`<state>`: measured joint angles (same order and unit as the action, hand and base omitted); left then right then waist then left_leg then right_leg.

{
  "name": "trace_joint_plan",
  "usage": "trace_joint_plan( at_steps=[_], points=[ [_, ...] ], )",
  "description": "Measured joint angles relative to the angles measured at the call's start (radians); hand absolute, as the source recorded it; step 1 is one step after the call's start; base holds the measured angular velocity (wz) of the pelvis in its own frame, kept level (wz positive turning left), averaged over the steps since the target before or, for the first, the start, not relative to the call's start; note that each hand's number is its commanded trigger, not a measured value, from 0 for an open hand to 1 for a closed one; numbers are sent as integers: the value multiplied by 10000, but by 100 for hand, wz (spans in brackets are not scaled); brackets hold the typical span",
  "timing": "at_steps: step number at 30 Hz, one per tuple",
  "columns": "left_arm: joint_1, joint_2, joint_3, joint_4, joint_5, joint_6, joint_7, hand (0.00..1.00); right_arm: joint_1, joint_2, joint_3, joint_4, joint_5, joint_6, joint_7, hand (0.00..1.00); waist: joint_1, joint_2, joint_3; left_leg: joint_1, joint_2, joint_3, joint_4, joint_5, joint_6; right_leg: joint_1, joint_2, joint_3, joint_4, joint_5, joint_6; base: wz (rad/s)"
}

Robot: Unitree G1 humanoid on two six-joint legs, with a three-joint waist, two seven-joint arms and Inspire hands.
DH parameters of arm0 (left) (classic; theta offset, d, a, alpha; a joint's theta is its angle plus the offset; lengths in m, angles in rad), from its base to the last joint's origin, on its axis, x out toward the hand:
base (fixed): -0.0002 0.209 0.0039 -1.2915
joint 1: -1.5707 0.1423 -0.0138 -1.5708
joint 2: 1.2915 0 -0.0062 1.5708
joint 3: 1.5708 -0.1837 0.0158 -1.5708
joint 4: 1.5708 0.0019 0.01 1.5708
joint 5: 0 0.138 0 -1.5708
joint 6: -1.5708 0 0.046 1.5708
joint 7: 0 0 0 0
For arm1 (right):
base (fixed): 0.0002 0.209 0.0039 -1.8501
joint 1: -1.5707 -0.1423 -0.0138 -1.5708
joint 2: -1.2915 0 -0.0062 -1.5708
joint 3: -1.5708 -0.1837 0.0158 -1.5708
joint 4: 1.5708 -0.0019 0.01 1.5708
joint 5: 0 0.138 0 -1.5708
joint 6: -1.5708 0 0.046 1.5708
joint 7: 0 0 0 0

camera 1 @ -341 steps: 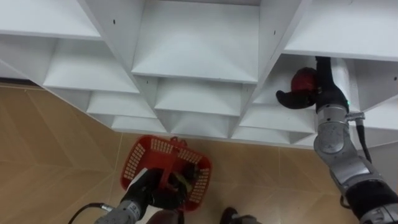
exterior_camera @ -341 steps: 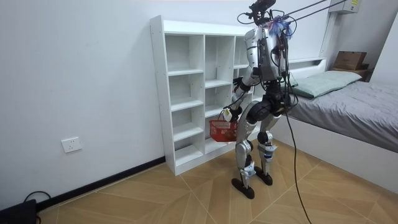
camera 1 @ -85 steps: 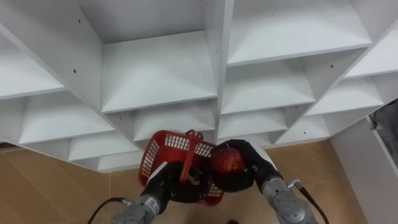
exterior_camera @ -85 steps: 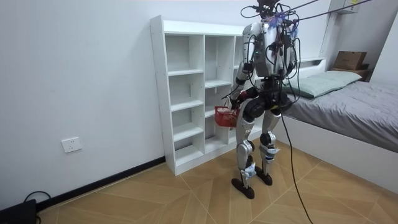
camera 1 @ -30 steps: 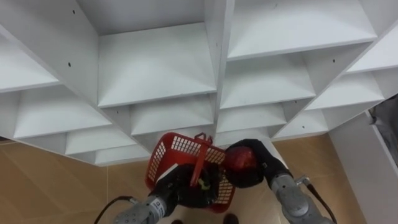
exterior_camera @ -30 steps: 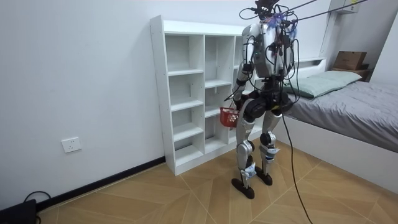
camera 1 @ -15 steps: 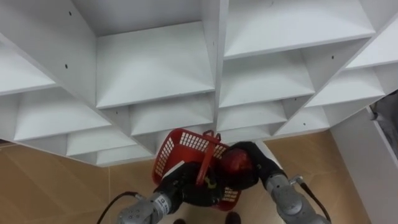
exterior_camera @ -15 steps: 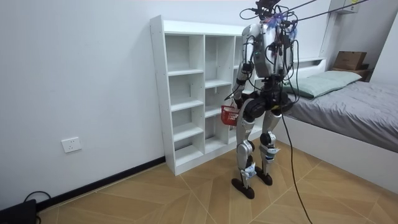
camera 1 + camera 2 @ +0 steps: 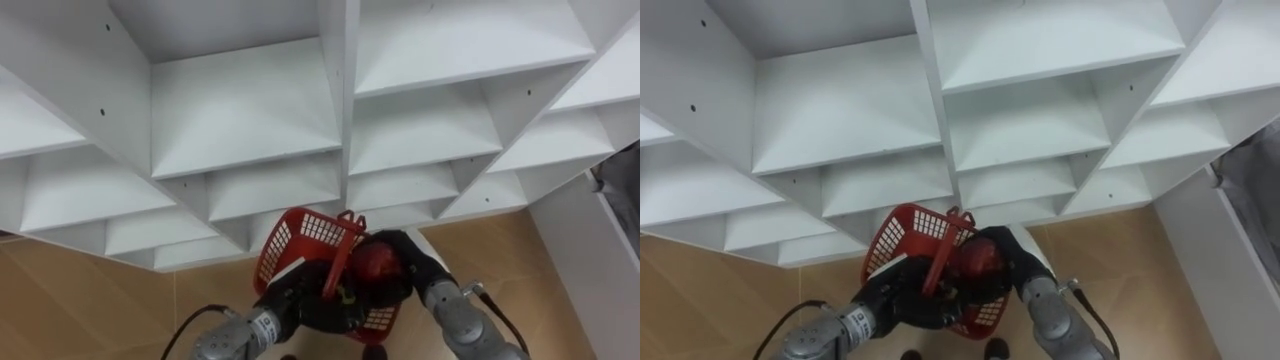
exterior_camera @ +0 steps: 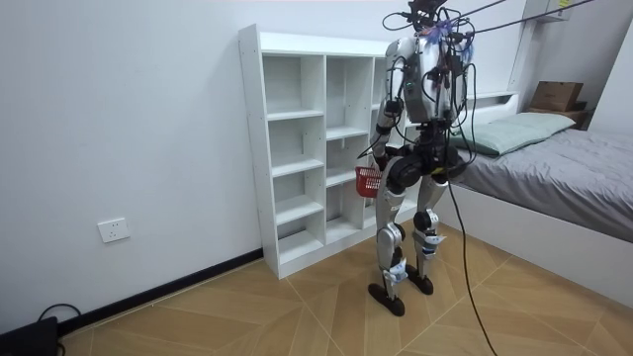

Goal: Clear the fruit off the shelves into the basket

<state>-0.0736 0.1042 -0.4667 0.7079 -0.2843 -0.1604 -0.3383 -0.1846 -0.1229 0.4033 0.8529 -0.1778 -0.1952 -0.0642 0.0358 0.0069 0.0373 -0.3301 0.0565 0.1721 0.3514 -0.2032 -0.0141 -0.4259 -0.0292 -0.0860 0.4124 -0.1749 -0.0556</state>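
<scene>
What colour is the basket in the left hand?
Red basket, clearest in the left eye view.

Silver-grey forearms carry a black left hand (image 9: 296, 302) and right hand (image 9: 414, 266), cables seemingly dark.

The closet (image 9: 250, 100) is plain white throughout, shelves and dividers alike. In front of the closet, the basket (image 9: 300, 232) is bright red, its walls patterned with a lattice of small holes, and the fruit (image 9: 375, 265) is a deeper, glossy red. The left hand (image 9: 300, 300) and right hand (image 9: 412, 265) are black. Below the closet, the floor (image 9: 80, 300) is warm brown wood laid in angled planks. Beside the closet, the bed (image 10: 584, 158) is grey.
</scene>
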Motion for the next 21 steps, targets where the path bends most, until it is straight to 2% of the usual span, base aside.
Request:
trace_joint_plan(
  at_steps=[21],
  points=[
    [-17, 0, -179, 72, 8, 13, -79, 100, -10, 37, 92, -2, -6, -1, 319, 0, 33, 42, -12, 94, 3, 72, -36, 2, 1, 74, 3, 8, -20, 0, 0, 0]
  ],
)
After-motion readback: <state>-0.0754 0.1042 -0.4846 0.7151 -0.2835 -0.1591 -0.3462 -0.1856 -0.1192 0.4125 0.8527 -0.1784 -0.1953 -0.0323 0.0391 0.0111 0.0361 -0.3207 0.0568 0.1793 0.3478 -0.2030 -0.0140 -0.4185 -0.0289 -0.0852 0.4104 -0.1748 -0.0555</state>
